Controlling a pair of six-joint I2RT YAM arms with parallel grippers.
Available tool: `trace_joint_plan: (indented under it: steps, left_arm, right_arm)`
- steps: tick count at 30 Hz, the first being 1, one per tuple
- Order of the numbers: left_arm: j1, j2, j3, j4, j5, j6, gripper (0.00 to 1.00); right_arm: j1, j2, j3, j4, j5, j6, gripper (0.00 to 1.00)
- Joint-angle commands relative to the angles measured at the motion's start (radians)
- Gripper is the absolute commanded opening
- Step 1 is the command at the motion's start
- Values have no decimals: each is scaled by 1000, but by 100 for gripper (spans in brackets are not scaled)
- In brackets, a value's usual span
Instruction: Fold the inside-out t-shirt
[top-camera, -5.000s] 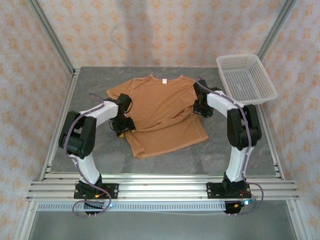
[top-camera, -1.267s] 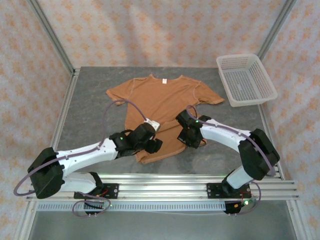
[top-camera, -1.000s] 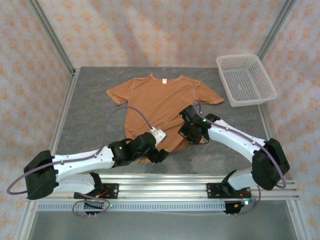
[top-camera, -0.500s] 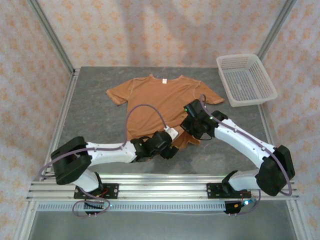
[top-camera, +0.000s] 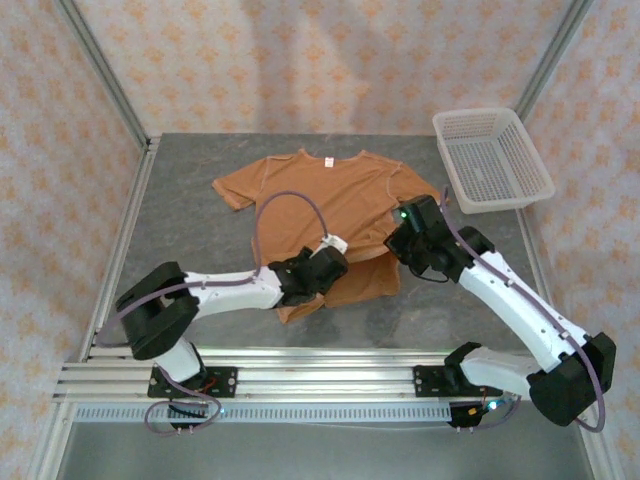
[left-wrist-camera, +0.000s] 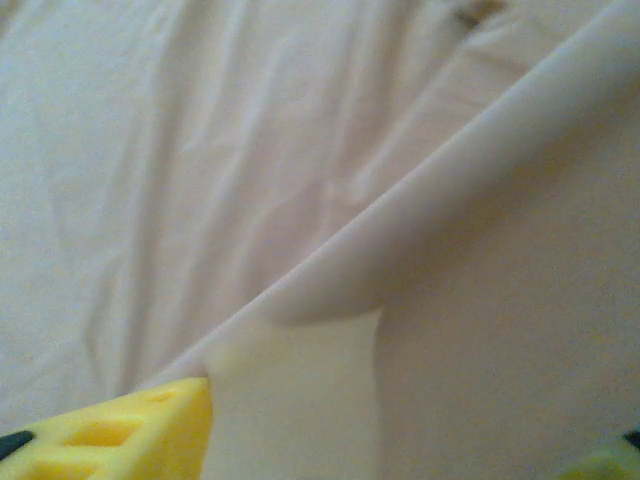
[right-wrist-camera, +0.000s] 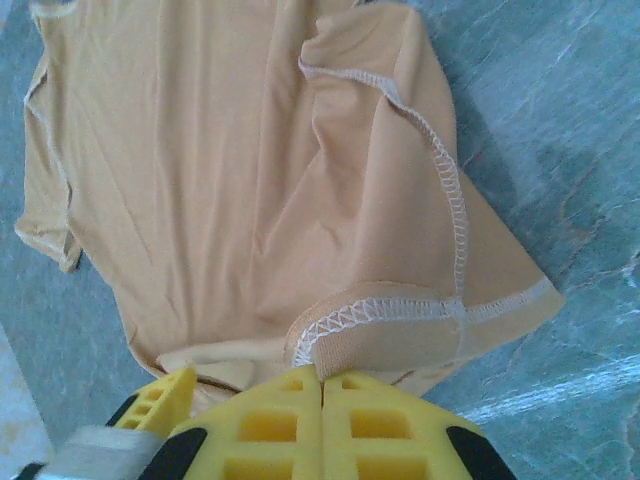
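The inside-out t-shirt (top-camera: 330, 195) lies on the grey table, orange-brown, collar label at the far side, its lower part bunched and folded over. My right gripper (top-camera: 398, 250) is at the shirt's lower right. In the right wrist view its yellow pads (right-wrist-camera: 322, 375) are shut on a white-stitched hem corner of the t-shirt (right-wrist-camera: 230, 170). My left gripper (top-camera: 322, 282) hovers low over the shirt's lower middle. Its yellow fingers (left-wrist-camera: 100, 435) stand apart, and a fold of the t-shirt (left-wrist-camera: 300, 150) lies in the gap of the left gripper (left-wrist-camera: 390, 450).
A white mesh basket (top-camera: 492, 158) sits at the table's back right corner. Bare grey table (top-camera: 180, 230) surrounds the shirt. An aluminium rail (top-camera: 320, 378) runs along the near edge, and the left arm's cable loops above the shirt.
My right gripper has pulled the hem corner rightward and away from the near edge, drawing out the lower shirt. The left gripper has shifted slightly back over the cloth.
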Motion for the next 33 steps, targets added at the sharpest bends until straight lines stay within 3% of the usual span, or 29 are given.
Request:
trace_joint_plan:
  steps: [1,7,10,11,18,22,27,33]
  left_arm:
    - [23,-92,-49,-84,-50,-21,50]
    - [57,-187,-124,-129,-53,-72,30]
    - [93,-229,-157,-133,-28,-92,3]
    - [104,-240,-160,-144,-35,-106,0]
    - [124,-299,-69,-225,100,-202,0]
    - [115,-275,66,-192,343,-295,0]
    - [82,-93,272,-135,570,-428,0]
    - [82,120,468,-149,722,-495,0]
  right_arm:
    - [-19,-5,38,-53,42,-33,0]
    - [-67,-3,53,-61,44,-55,0]
    - [-73,6,64,-63,46,-63,0]
    - [-73,10,66,-63,46,-65,0]
    - [-90,47,67,-37,36,-87,0]
    - [-216,99,76,-12,-15,-178,0]
    - [-408,239,169,-9,-45,-325,0]
    - [-433,416,220,-13,-101,-397,0]
